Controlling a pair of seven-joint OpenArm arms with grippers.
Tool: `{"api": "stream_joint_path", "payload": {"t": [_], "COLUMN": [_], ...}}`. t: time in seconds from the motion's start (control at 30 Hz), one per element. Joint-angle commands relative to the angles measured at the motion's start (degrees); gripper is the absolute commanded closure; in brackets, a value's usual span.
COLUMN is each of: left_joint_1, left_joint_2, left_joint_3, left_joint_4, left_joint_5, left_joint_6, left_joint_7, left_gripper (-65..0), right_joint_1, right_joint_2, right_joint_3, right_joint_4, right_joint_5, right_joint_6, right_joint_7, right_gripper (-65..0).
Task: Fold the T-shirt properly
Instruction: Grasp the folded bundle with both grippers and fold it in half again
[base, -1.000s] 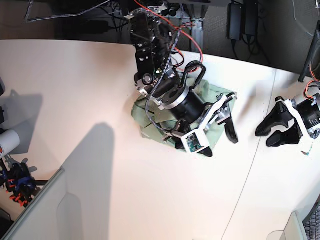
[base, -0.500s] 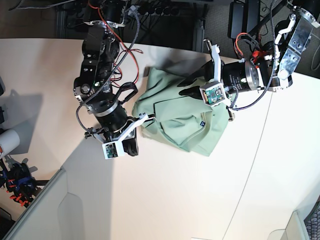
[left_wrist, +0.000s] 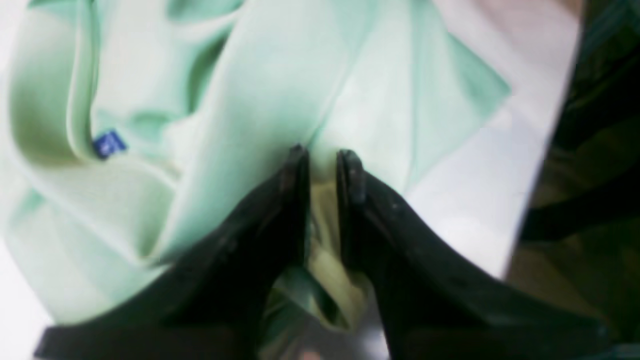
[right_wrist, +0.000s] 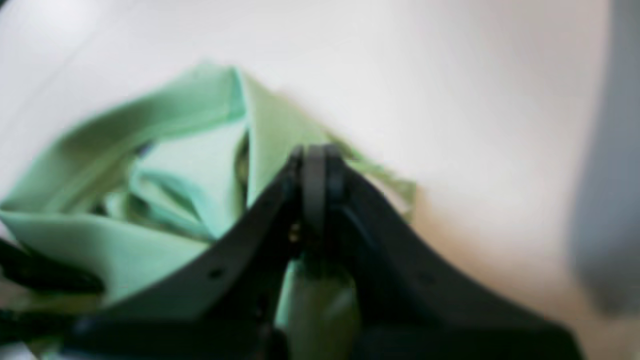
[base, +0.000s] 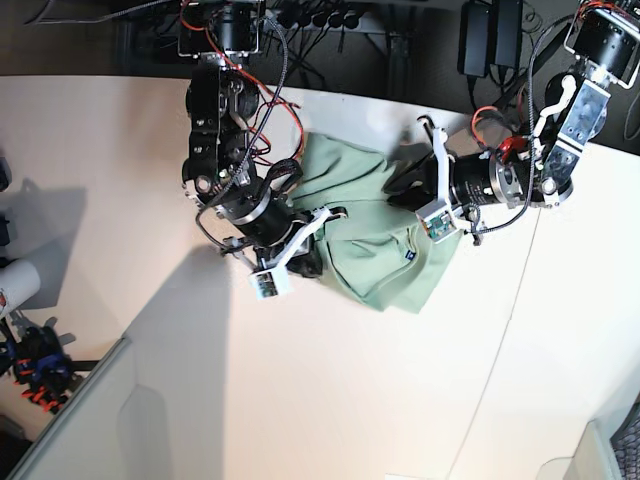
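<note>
We take the T-shirt (base: 375, 235) as our landmark: it lies bunched on the pale table (base: 300, 400), toward the table's far edge, with both arms meeting over it.

Nearest in the base view, at the shirt's left edge, our right gripper (right_wrist: 315, 165) has its jaws pressed fully together. In the right wrist view a strip of green cloth runs between the two black fingers (right_wrist: 240, 250) below the tips, so we judge a thin fold is pinched there.

Across the shirt, at its far right edge, our left gripper (left_wrist: 322, 160) shows its jaws narrow, with a ridge of mint fabric rising between the tips and gathered cloth behind them. We read that as a hold on the shirt's fabric.

Between the two grips the cloth is rumpled, with deep creases and overlapping layers. A small blue tag (left_wrist: 109, 145) sits on the body of the shirt, nearer the base camera than the left gripper's tips.

As for progress, we judge the fold barely begun. No flat panel, straight edge or tidy rectangle shows anywhere. With both edges gripped, what seems left is to spread the shirt flat, then fold sleeves and body.
</note>
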Motion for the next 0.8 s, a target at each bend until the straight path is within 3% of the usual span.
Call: {"api": "stream_joint_path", "payload": {"t": [0.0, 0.2, 0.77], "left_joint_1": [-1.2, -1.6, -1.5], "left_joint_2": [-0.4, -0.5, -5.6], "left_joint_3": [-0.1, -0.2, -0.5], "left_joint_4": [-0.3, -1.7, -1.7], "left_joint_5": [-0.5, 0.5, 1.4], "left_joint_6": [-0.3, -0.3, -0.3], "left_joint_7": [-1.1, -1.4, -3.5], "left_gripper": [-10.5, -10.5, -10.5], "right_joint_1": [1.8, 5.8, 15.6], "right_joint_2": [0.0, 0.0, 0.2], "right_joint_3": [-1.1, -5.3, -3.7], "right_joint_4": [-1.6, -12.5, -13.5], "right_joint_5": [-0.4, -5.2, -11.0], "right_joint_6": [0.3, 0.3, 0.0], "right_joint_7": [2.3, 9.2, 9.9], "right_gripper": [0.0, 0.0, 0.0]}}
